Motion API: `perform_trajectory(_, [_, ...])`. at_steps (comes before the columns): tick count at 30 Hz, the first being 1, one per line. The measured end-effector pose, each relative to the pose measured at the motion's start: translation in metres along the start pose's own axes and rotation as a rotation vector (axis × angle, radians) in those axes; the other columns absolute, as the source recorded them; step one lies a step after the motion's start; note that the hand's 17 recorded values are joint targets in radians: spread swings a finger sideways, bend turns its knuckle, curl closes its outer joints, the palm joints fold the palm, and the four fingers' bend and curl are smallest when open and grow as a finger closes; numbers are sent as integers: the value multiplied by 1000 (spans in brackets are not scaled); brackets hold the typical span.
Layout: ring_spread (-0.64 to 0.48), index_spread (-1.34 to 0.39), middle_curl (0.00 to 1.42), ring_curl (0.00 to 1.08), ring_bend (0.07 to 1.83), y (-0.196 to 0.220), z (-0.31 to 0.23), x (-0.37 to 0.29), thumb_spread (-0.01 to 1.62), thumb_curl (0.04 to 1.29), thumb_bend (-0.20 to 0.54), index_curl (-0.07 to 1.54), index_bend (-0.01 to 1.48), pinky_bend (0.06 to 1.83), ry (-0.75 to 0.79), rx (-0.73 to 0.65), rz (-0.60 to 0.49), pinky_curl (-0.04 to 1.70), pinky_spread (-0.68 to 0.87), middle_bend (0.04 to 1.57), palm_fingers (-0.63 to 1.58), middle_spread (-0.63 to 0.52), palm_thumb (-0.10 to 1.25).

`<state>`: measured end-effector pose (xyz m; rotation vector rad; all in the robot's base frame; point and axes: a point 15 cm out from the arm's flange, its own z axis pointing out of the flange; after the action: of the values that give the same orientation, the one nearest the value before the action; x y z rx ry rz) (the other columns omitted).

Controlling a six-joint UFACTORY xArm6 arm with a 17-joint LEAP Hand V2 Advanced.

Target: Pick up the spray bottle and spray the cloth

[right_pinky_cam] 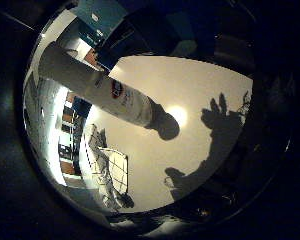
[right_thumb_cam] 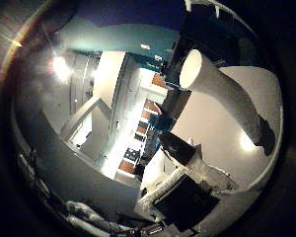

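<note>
A white spray bottle (right_pinky_cam: 110,88) with a red and dark label stands upright on the white table (right_pinky_cam: 205,85), its top end close to the palm. It also shows large in the right thumb side palm view (right_thumb_cam: 227,94). A pale checked cloth (right_pinky_cam: 105,165) lies crumpled on the table, a short way from the bottle's base. Parts of my hand (right_thumb_cam: 187,193) show at the edge of the thumb side view, beside the bottle and not around it. The hand's shadow (right_pinky_cam: 225,130) on the table shows its fingers straight and spread. It holds nothing.
The table's edge (right_pinky_cam: 85,125) runs past the cloth, with the room's shelves and furniture (right_pinky_cam: 65,125) beyond. A bright lamp (right_thumb_cam: 59,67) shines in the room in the thumb side view.
</note>
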<state>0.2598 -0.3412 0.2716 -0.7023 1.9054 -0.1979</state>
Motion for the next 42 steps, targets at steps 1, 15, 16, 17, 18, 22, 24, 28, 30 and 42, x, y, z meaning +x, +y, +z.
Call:
perform_trajectory(1, [193,-110,401,307,508,1,1,0,1048,351,-24,306,163,419,-2,-3,1,290,362,289,189,144,655])
perform_trajectory(15, [194,-111,406,305,505,6,12,5,1048,351,-24,312,164,397,-16,-22,8,295,363,294,204,147,655])
perform_trajectory(16, [194,-112,406,305,504,7,13,6,1048,351,-24,311,163,398,-17,-24,9,295,363,295,205,147,655])
perform_trajectory(17, [195,-112,406,306,507,7,14,6,1048,351,-24,311,162,397,-18,-26,12,295,362,294,206,147,655])
perform_trajectory(18, [196,-112,406,306,507,8,16,8,1048,351,-24,313,164,396,-21,-29,16,295,362,293,207,147,655])
perform_trajectory(22, [202,-112,407,307,512,8,20,13,1048,351,-24,313,163,398,-27,-37,29,292,373,293,211,147,655])
perform_trajectory(24, [209,-112,408,308,516,9,23,16,1048,351,-24,313,161,397,-29,-42,36,290,378,294,213,152,655])
perform_trajectory(28, [227,-113,408,307,517,8,29,23,1048,354,-24,315,166,391,-30,-33,48,288,392,298,215,157,651])
perform_trajectory(30, [239,-113,411,305,519,4,34,21,1048,355,-24,315,166,381,-38,-34,43,284,405,303,217,163,651])
perform_trajectory(42, [244,-87,408,324,592,-15,57,28,1048,353,-24,314,149,324,-55,-29,56,291,444,297,254,209,654])
